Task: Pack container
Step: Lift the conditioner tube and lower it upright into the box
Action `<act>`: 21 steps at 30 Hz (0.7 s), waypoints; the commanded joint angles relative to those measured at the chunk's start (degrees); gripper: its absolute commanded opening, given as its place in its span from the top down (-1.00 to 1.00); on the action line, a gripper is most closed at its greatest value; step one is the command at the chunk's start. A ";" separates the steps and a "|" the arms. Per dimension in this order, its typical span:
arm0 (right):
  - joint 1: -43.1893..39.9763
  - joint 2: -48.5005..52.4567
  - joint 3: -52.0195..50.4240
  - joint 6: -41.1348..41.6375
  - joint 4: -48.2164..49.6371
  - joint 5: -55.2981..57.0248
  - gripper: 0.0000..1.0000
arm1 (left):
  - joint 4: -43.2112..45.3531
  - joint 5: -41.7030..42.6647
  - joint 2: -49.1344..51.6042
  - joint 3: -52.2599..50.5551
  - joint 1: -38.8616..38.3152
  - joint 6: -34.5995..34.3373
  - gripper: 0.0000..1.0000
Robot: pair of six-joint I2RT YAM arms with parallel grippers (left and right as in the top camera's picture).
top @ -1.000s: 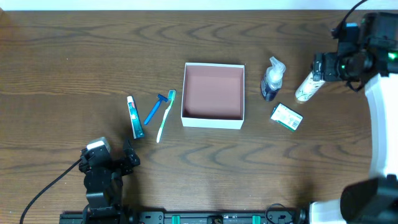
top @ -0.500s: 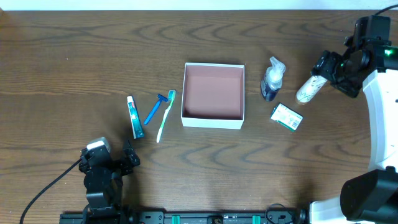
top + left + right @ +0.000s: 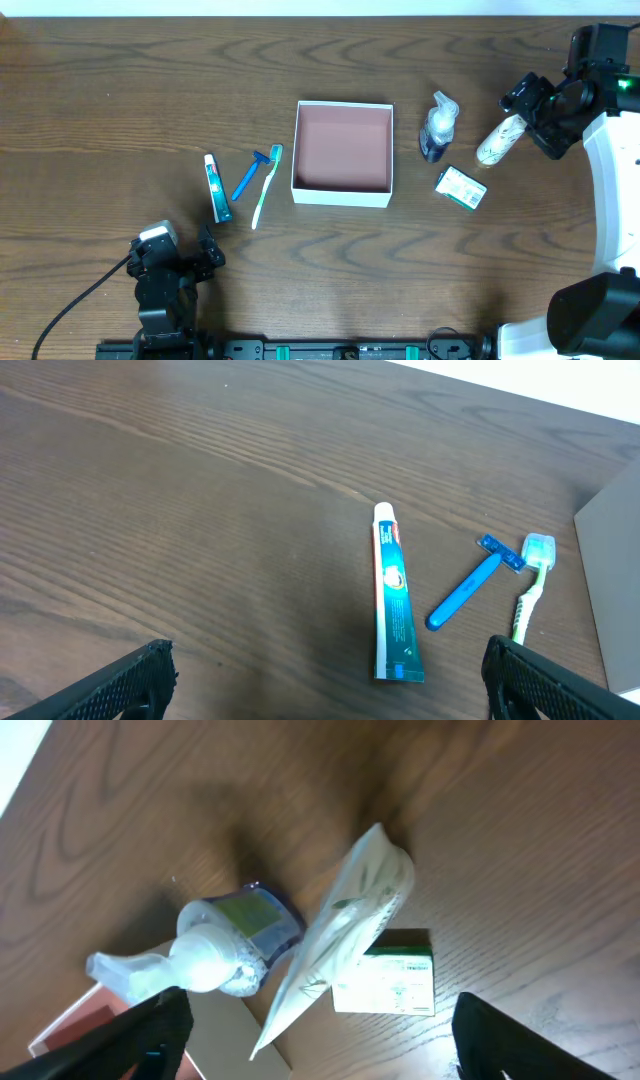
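The container (image 3: 340,198) is sitting flat near the middle of the counter (image 3: 120,90), its open top facing straight up and showing the bare dusty-pink inside. It is close to square, so no long axis is standing out, and its walls are running in line with the counter's edges.

Just to its left, a toothbrush (image 3: 266,185) is lying with its head toward the far edge. A blue razor (image 3: 250,173) is lying beside it, and a toothpaste tube (image 3: 217,188) is lying a little farther left. None of them is touching the container.

On the right, a pump bottle (image 3: 437,127) is standing near the container's far right corner. A green-and-white packet (image 3: 461,188) is lying nearer the front. A white tube (image 3: 498,139) is standing upright beyond both.

The right claw (image 3: 320,1002) is hanging over the upper end of that white tube with its fingers spread wide to either side of it. Whether they are touching it I cannot tell.

The left claw (image 3: 208,252) is waiting near the front edge, well apart from the container. It is released, its fingers (image 3: 130,680) splayed wide and facing the toothpaste tube, gripping nothing.
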 commanded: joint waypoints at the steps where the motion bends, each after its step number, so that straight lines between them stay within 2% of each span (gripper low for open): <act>1: -0.70 -0.98 0.81 5.46 0.31 2.45 -0.55 | 0.07 -0.46 -0.37 -1.05 -0.17 0.55 -0.96; 2: -0.70 -0.98 0.74 6.10 0.52 2.97 -0.46 | 0.07 -0.46 -0.37 -1.05 -0.17 0.55 -0.96; 5: -0.59 -0.83 0.63 7.32 0.85 3.34 -0.35 | 0.07 -0.46 -0.37 -1.05 -0.17 0.55 -0.96; 13: 2.29 3.13 0.59 7.34 1.11 7.63 -0.32 | 0.07 -0.46 -0.37 -1.05 -0.17 0.55 -0.96; 21: 2.43 5.31 0.59 7.28 1.64 7.82 0.04 | 0.07 -0.46 -0.37 -1.05 -0.17 0.55 -0.96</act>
